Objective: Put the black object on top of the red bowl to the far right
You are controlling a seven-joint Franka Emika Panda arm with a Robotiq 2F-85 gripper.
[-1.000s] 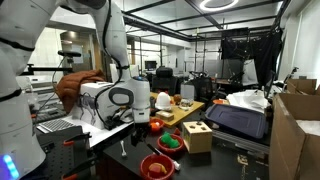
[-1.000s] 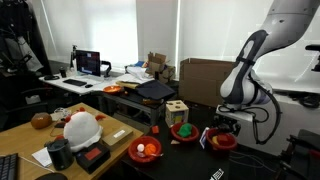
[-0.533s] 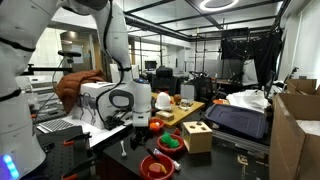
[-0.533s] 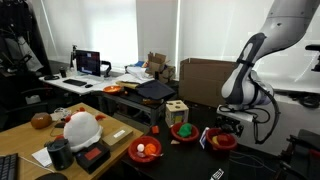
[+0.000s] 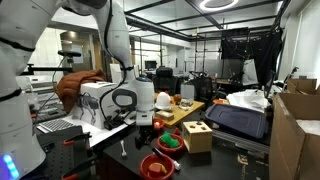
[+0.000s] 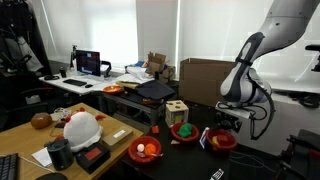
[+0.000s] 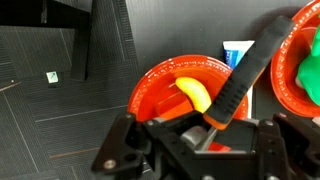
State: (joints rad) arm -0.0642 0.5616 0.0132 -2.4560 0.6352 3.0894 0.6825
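As far as the wrist view lets me judge, the pincer point(image 7: 205, 125) is clamped on the lower end of the black object point(image 7: 250, 65), which slants toward the upper right of the frame. Directly beneath sits the red bowl point(image 7: 150, 95), holding a yellow piece point(image 7: 192, 93). A second bowl point(image 7: 288, 95) with green bits lies just beside it at the right edge. Lowering over the bowl's middle before letting go should keep the long end from tipping onto that neighbour or the dark worktop point(image 7: 50, 100).

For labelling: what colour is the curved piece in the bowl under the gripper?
Yellow piece; best in wrist view.
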